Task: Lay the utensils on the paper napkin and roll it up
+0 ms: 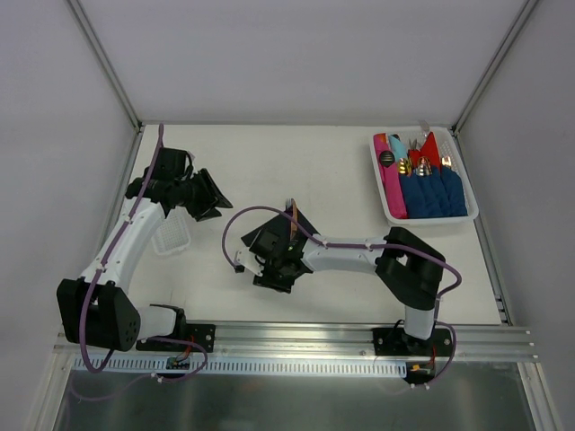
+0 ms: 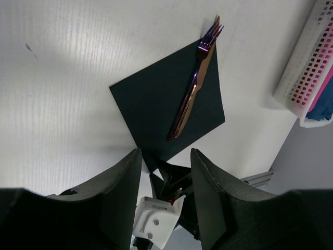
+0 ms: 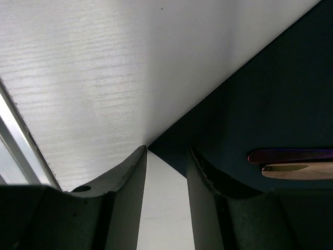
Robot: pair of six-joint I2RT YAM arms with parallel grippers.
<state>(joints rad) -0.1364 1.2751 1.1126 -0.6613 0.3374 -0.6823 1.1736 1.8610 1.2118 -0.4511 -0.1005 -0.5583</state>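
The near-black paper napkin (image 1: pixel 304 222) lies flat as a diamond in the middle of the table. It also shows in the left wrist view (image 2: pixel 156 104) and the right wrist view (image 3: pixel 260 99). A purple fork (image 2: pixel 200 62) and a copper knife (image 2: pixel 190 107) lie side by side on its right part, and their handle ends (image 3: pixel 291 162) show in the right wrist view. My right gripper (image 1: pixel 263 250) (image 3: pixel 166 156) is open, low at the napkin's near corner, one finger on the table beside the corner and the other over the napkin. My left gripper (image 1: pixel 216 202) (image 2: pixel 165 172) is open and empty, off to the napkin's left.
A white slotted tray (image 1: pixel 384 202) at the back right holds blue, pink and red rolled napkins and spare utensils; it also shows in the left wrist view (image 2: pixel 304 67). A small clear container (image 1: pixel 171 239) sits under the left arm. The rail (image 1: pixel 296 337) runs along the near edge.
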